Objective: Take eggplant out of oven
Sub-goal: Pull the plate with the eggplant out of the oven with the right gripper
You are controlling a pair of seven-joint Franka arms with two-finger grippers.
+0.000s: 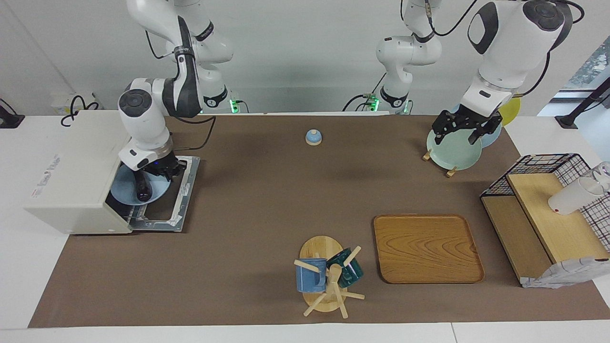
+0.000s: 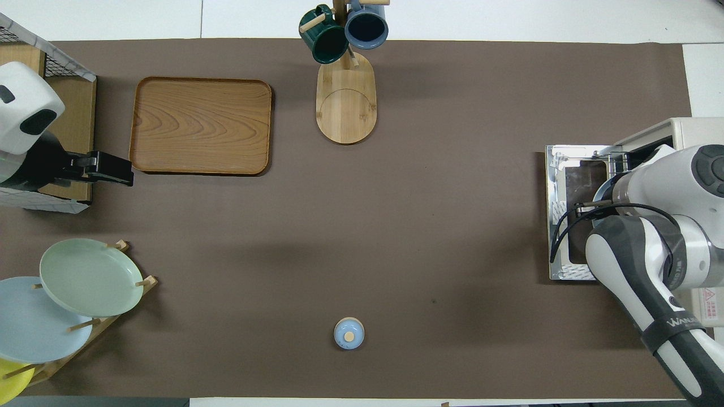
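The off-white oven (image 1: pixel 71 176) stands at the right arm's end of the table, its door (image 1: pixel 177 200) folded down flat. A light blue plate (image 1: pixel 125 193) sits in the oven's mouth, partly out over the door. The dark eggplant (image 1: pixel 143 189) lies on it. My right gripper (image 1: pixel 164 169) is low at the plate's rim beside the eggplant's end, shut on that rim. In the overhead view the right arm covers the hand, and only the oven (image 2: pixel 681 131), its door (image 2: pixel 572 169) and a sliver of the plate's rim show. My left gripper (image 1: pixel 459 134) hangs open and empty beside the wire shelf.
A small blue bell (image 1: pixel 313 137) sits near the robots at mid-table. A mug tree (image 1: pixel 329 278) and a wooden tray (image 1: pixel 426 247) lie farther out. The plate rack (image 1: pixel 450 170) and a wire shelf (image 1: pixel 548 209) holding a white cup (image 1: pixel 572 196) stand at the left arm's end.
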